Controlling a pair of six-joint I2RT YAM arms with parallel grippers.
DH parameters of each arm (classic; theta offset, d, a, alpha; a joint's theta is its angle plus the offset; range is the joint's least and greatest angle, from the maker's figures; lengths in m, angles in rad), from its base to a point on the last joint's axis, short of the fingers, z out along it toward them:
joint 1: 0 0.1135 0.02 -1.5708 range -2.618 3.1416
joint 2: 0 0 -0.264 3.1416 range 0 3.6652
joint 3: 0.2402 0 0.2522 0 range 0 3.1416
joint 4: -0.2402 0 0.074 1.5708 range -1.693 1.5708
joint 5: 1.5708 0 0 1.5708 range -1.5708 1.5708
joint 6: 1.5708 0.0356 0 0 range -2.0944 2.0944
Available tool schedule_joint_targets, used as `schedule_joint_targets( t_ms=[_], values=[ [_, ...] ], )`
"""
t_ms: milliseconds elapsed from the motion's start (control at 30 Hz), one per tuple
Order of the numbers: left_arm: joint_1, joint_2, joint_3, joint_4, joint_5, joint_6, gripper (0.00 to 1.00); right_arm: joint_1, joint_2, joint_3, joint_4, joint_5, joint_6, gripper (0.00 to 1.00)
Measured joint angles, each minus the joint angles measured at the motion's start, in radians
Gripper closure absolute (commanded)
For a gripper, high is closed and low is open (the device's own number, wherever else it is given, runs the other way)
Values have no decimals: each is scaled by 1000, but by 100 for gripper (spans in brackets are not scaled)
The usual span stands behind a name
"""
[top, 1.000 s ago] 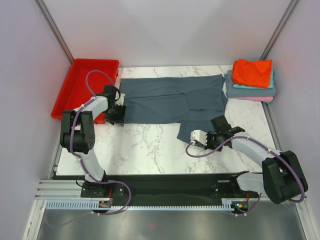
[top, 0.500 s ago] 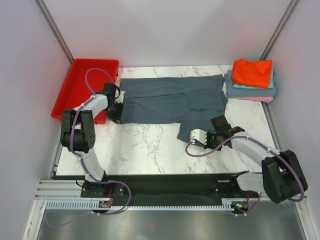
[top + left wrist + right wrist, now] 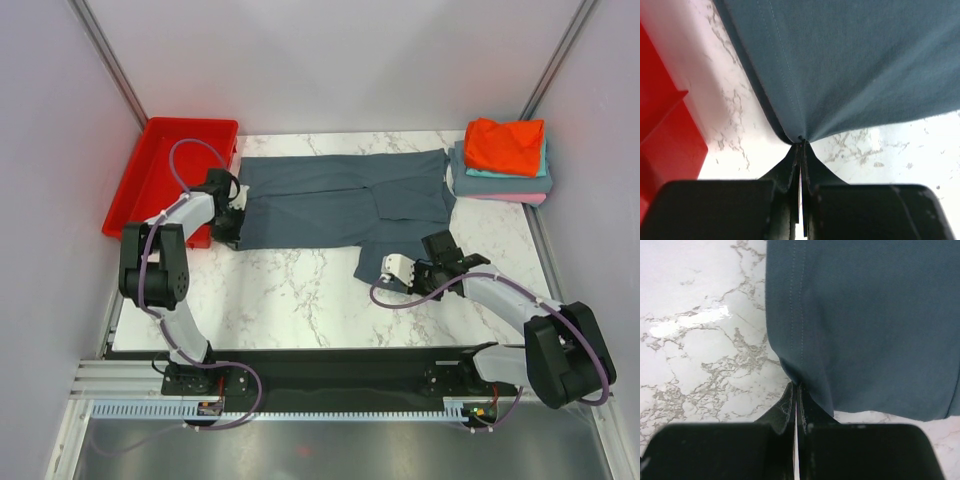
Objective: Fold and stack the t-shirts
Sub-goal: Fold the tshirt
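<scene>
The large slate blue-grey t-shirt (image 3: 340,198) lies spread across the far half of the marble table (image 3: 290,290). My left gripper (image 3: 238,230) is shut on its near-left corner (image 3: 801,134), and in the left wrist view the cloth is pinched between the fingertips (image 3: 801,146). My right gripper (image 3: 381,271) is shut on the near corner of the shirt's right flap (image 3: 805,365), with the hem caught at the tips (image 3: 796,386). At the far right corner, an orange-red t-shirt (image 3: 505,143) tops a folded stack of teal (image 3: 546,166), grey-blue (image 3: 461,176) and pink (image 3: 510,198) ones.
A red plastic tray (image 3: 165,175) stands at the far left, right beside my left arm, and shows in the left wrist view (image 3: 662,145). Grey walls close in the table on three sides. Bare marble runs along the near edge between the arms.
My left gripper has closed on the shirt's near-left corner. My right gripper, still shut on the cloth, has shifted slightly left and away from the near edge.
</scene>
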Motion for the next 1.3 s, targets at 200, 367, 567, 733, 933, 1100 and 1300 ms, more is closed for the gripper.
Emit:
schedule_joint_targets(
  t_ms=[200, 367, 567, 733, 933, 1100, 1300],
  values=[
    [0, -89, -27, -10, -2, 12, 98, -36, -87, 8, -3, 23, 112, 100],
    [0, -126, -14, -23, 0, 32, 98, -84, -121, 69, -4, 30, 198, 100],
    [0, -95, 89, -70, 2, 61, 98, -140, -73, 226, 22, 33, 287, 100],
    [0, -64, 182, -87, 1, 76, 98, -195, 19, 380, 77, 24, 351, 100],
    [0, -24, 262, -103, 1, 85, 98, -234, 143, 517, 124, 13, 423, 100],
    [0, 47, 334, -113, 0, 85, 98, -250, 246, 629, 157, 13, 449, 100],
    [0, 169, 489, -144, 0, 84, 98, -279, 380, 800, 192, 14, 470, 100]
  ],
)
